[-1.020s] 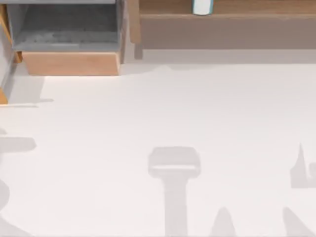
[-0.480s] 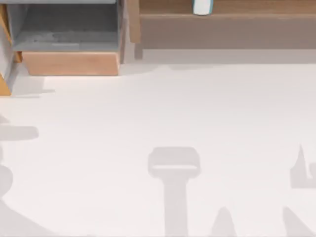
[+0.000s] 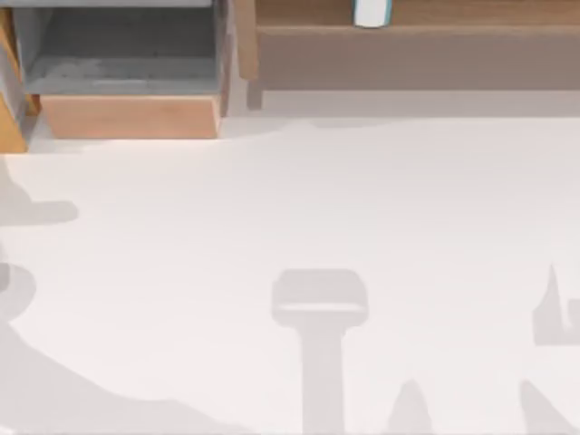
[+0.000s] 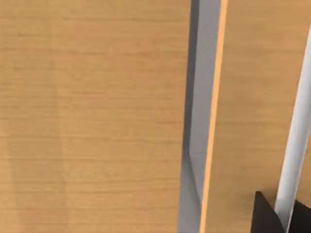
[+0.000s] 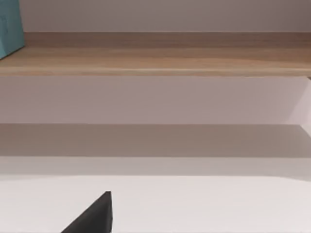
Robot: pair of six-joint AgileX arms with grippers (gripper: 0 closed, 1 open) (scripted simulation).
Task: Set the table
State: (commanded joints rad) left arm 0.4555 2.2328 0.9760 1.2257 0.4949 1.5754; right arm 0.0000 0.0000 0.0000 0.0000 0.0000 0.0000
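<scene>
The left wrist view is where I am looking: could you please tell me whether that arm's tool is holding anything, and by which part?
Yes, a light-wood panel by its grey bar handle: two dark fingertips show, with the handle held between them.

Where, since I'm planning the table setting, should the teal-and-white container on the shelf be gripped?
Probably across its sides, approaching from the table side: the teal-and-white container stands on the shelf, whose open front faces the table.

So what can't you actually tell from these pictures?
- Right gripper, right wrist view: a dark finger tip cut off by the picture's edge; open or shut unclear.
- Teal-and-white object on the shelf, top view: cut by the edge, unidentifiable.
</scene>
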